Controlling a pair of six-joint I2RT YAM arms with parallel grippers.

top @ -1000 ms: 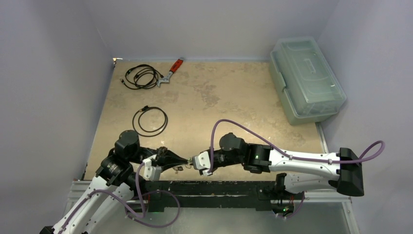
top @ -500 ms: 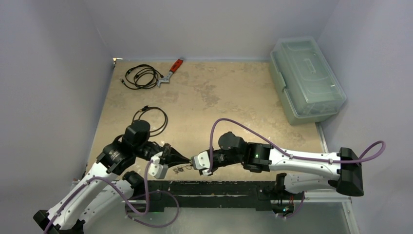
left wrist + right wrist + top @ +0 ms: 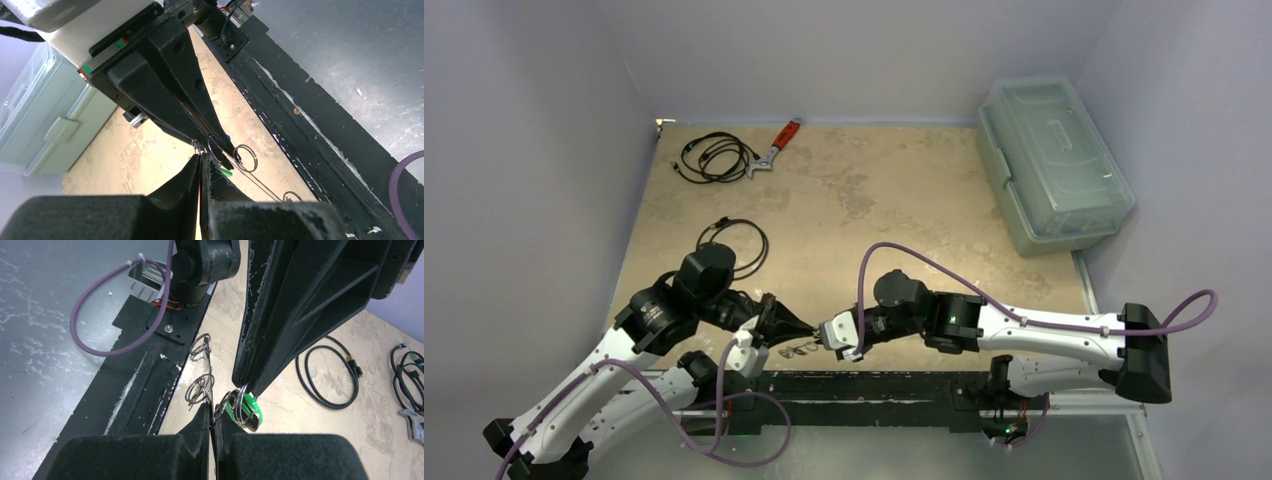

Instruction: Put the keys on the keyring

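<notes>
My left gripper point(image 3: 807, 327) and right gripper point(image 3: 822, 334) meet tip to tip at the table's near edge. In the right wrist view, my right gripper point(image 3: 212, 415) is shut on the thin wire of the keyring point(image 3: 200, 388), whose small metal rings dangle beside it. The left gripper's fingers come down from above, shut on the small ring of the green-tagged key point(image 3: 248, 410). In the left wrist view, my left gripper point(image 3: 202, 156) is shut, with the green tag point(image 3: 225, 172) and a dangling ring point(image 3: 245, 158) beside it. A blue speck shows behind; the dark key is not visible.
A black cable coil point(image 3: 732, 248) lies behind the left arm. Another coil point(image 3: 714, 157) and a red-handled wrench point(image 3: 776, 148) lie at the far left. A clear lidded box point(image 3: 1054, 165) stands at the far right. The black base rail point(image 3: 864, 385) runs just below the grippers.
My left arm's elbow has swung up and out to the left while its fingertips stayed at the right gripper. The dangling rings shifted slightly right. The right arm has barely moved.
</notes>
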